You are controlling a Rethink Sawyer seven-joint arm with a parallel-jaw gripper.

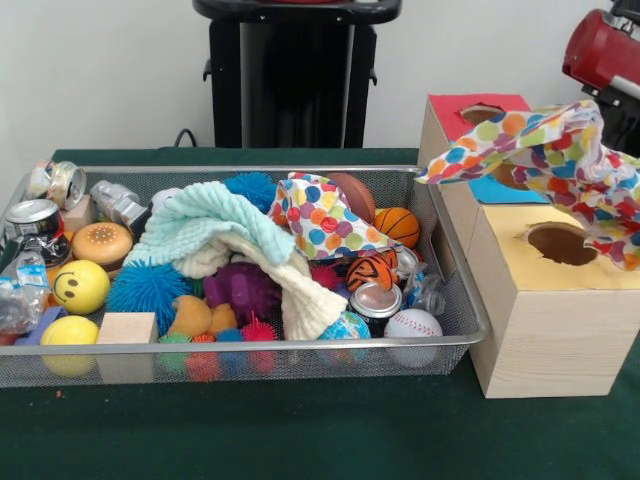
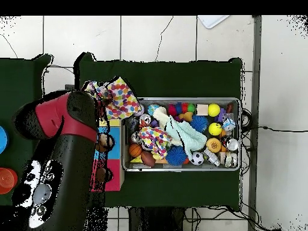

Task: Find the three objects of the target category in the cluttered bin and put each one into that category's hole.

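The green table (image 1: 300, 430) carries the bin (image 1: 240, 348) on the left and three wooden boxes in a row on the right. Along the bin's near rim lie a yellow ball (image 1: 68, 332), a wood block (image 1: 127, 328), small spiky balls and a baseball (image 1: 413, 324). Behind them sit a smiley ball (image 1: 80, 286), a blue spiky ball (image 1: 148, 290), a purple toy (image 1: 243, 288) and a mint and cream towel (image 1: 225, 240) heaped across the middle. One dotted cloth (image 1: 322, 222) lies in the bin right of the towel, propped against a brown ball, with a small basketball (image 1: 398, 226) just beside it. Cans (image 1: 35, 222) fill the far left corner.

The nearest box is the yellow one, and its hole (image 1: 561, 243) is uncovered. A second dotted cloth (image 1: 545, 160) hangs in the air above the boxes, draped from the blue box toward the yellow one's far right side. The red arm (image 1: 600, 50) shows at the top right; the gripper's fingers are closed on the cloth. In the overhead view the arm (image 2: 60, 150) covers only the left edge of the boxes
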